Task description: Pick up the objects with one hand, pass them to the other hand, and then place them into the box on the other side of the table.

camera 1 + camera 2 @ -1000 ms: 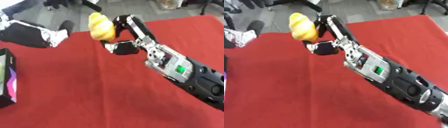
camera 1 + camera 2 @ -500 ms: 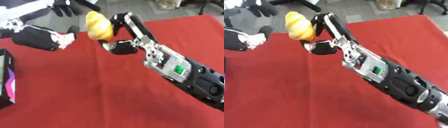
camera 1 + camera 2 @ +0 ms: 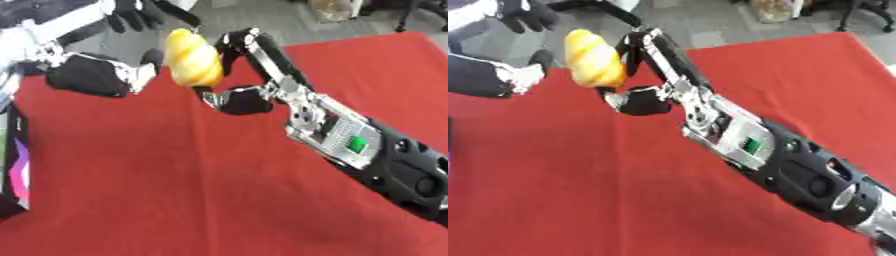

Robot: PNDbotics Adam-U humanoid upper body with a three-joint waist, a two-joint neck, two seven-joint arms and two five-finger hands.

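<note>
A yellow, ridged object [image 3: 193, 58] is held up above the far part of the red table [image 3: 175, 190], pinched between the curled fingers and thumb of the right hand [image 3: 238, 75], whose arm reaches in from the near right. Just to its left, the left hand [image 3: 114, 75] is presented, its fingers apparently relaxed and open, holding nothing, with only a small gap left between it and the object. The box [image 3: 12, 165] is seen at the near left edge of the table, well apart from both hands. The handover is judged not yet made. A drop onto the cloth could be caused if the right hand's pinch were released before the left fingers had been wrapped round the object, and the rounded object could then roll away from both hands.
</note>
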